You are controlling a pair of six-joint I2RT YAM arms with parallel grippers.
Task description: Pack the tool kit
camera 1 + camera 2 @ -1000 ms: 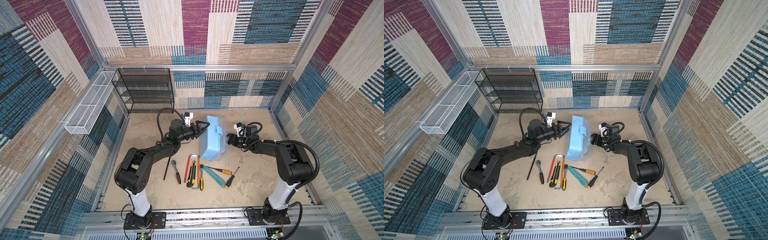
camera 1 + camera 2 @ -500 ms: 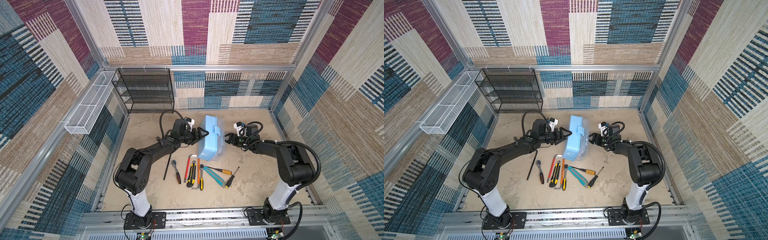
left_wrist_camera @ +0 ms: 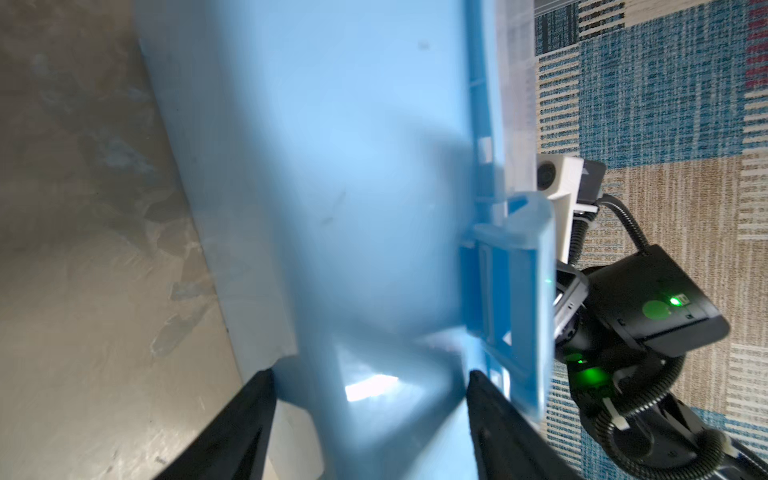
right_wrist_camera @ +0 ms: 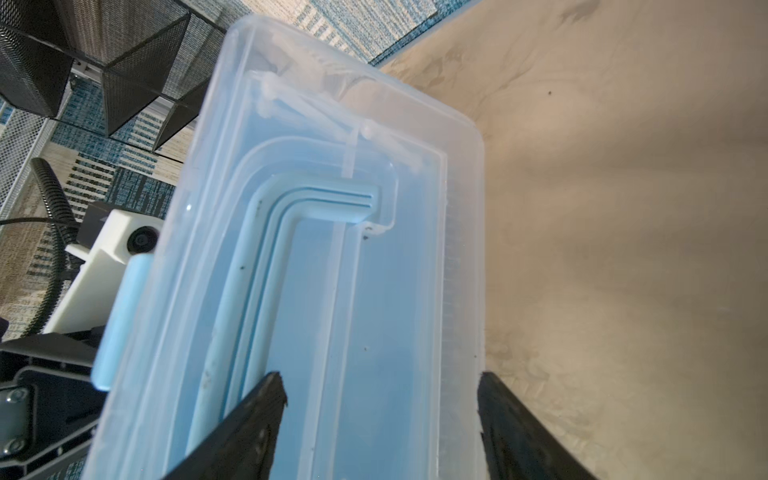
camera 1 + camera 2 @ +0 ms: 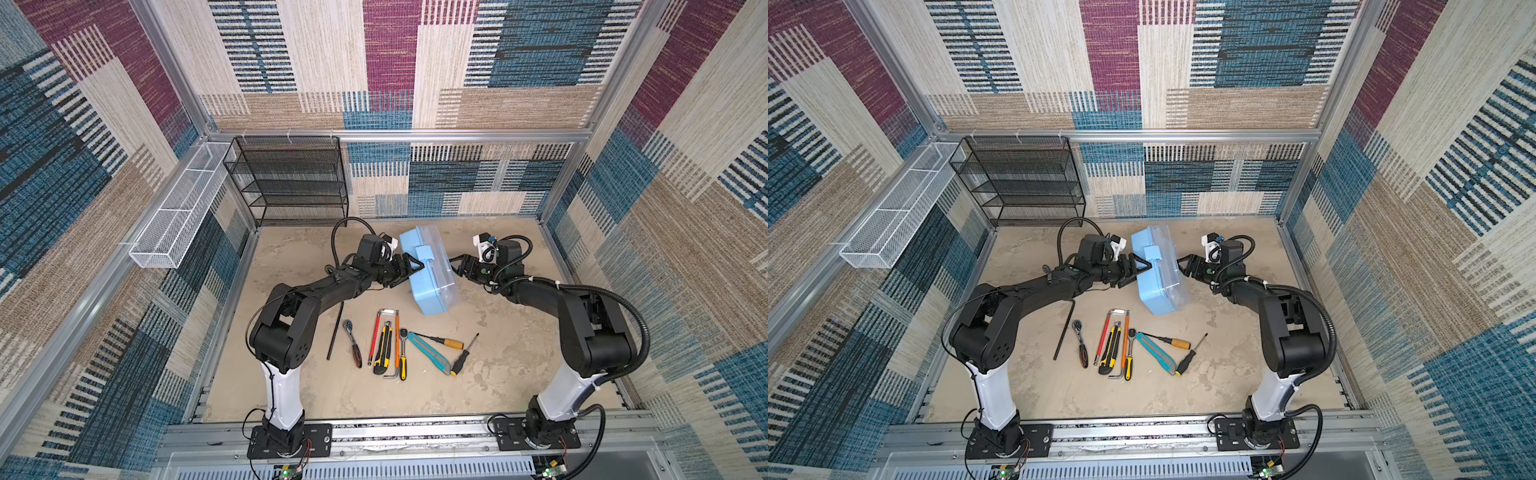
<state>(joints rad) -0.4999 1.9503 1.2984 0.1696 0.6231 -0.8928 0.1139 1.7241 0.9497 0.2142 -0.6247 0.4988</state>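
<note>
Tool kit box (image 5: 428, 291) sits tipped on its long side mid-floor, with loose tools (image 5: 395, 349) in a row just in front. Left gripper (image 5: 414, 272) is spread wide astride the blue body; can't tell if it pinches. Right gripper (image 5: 457, 267) is wide apart at the clear lid (image 4: 374, 270), holding nothing.

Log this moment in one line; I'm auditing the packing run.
box on edge, latch up | left gripper open at its base | right gripper open at lid | tools loose on table

Patchwork carpet walls (image 5: 390, 62) — blue, maroon, beige, tan floor (image 5: 519, 353), blk mesh rack (image 5: 291, 183), wht wire basket (image 5: 174, 220) — left.
</note>
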